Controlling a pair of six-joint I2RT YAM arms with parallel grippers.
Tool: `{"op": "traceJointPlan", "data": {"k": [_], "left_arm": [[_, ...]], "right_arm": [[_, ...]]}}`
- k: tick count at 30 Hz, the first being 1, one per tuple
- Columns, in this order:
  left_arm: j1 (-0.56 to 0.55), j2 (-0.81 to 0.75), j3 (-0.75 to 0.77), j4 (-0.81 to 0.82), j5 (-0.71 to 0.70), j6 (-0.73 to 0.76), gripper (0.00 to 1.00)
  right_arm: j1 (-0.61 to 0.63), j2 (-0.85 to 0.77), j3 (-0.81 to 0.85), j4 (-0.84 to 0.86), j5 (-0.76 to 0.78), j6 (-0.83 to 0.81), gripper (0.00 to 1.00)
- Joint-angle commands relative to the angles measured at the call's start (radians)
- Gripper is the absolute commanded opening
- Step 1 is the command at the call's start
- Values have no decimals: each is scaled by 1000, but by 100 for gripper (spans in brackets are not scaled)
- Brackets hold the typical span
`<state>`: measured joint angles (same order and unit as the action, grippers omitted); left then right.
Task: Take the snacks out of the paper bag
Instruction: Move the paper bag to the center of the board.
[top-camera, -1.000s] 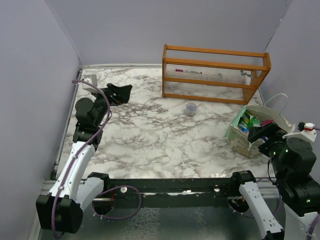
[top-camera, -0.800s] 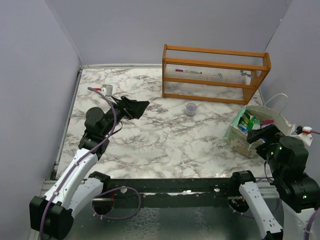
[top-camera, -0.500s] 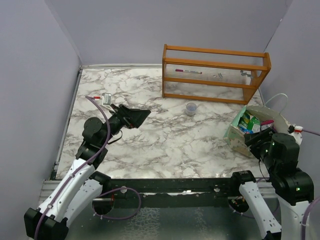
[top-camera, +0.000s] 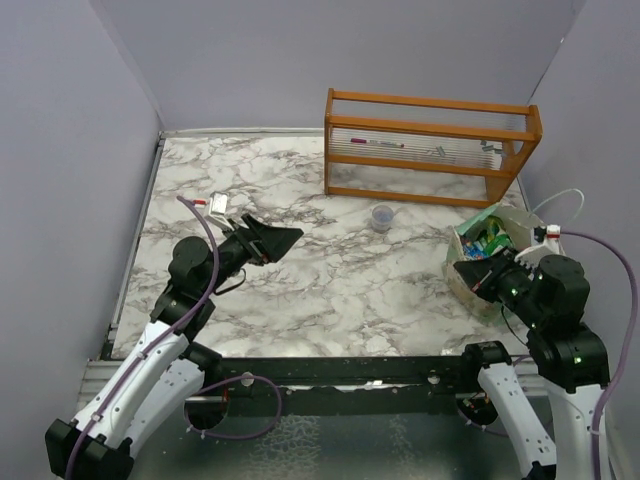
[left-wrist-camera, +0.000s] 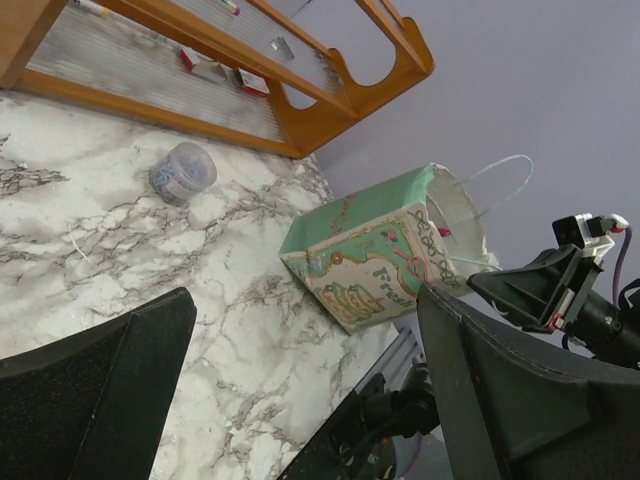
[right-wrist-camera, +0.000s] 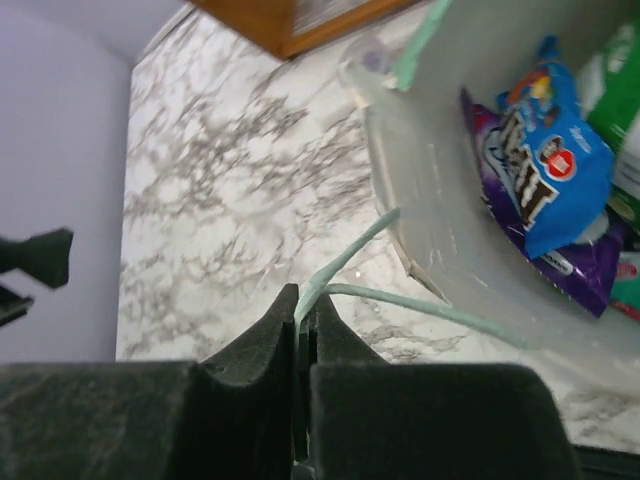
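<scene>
The paper bag (top-camera: 515, 222) stands at the table's right edge, mint-green outside (left-wrist-camera: 370, 255) and cream inside (right-wrist-camera: 450, 230). Inside it lie the snacks (top-camera: 488, 243): a blue packet (right-wrist-camera: 545, 165), a purple one (right-wrist-camera: 590, 275) under it and a green one (right-wrist-camera: 620, 100). My right gripper (top-camera: 470, 275) is shut on the bag's near handle, a thin green cord pinched at its tips (right-wrist-camera: 303, 300). My left gripper (top-camera: 280, 238) hangs open over the middle-left of the table, far from the bag, with nothing between its fingers (left-wrist-camera: 305, 295).
An orange wooden rack (top-camera: 430, 150) stands at the back right. A small clear cup (top-camera: 382, 216) sits in front of it (left-wrist-camera: 182, 172), left of the bag. The grey side wall rises close behind the bag.
The right gripper has shut on the bag's handle and drawn it leftward, so the bag mouth has opened and shifted. The left arm has swung from the back left toward the table's middle.
</scene>
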<state>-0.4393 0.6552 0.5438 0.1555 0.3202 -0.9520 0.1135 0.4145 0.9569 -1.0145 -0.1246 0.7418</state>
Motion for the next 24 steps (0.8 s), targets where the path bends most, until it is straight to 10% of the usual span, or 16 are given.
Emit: {"op": "traceJointPlan", "data": {"k": [1, 24], "left_arm": [[-7, -20, 29, -33, -24, -24, 96], [-109, 47, 20, 110, -38, -185, 95]], "right_arm": [[-2, 17, -24, 263, -356, -99, 1], [64, 157, -122, 589, -657, 71, 3]]}}
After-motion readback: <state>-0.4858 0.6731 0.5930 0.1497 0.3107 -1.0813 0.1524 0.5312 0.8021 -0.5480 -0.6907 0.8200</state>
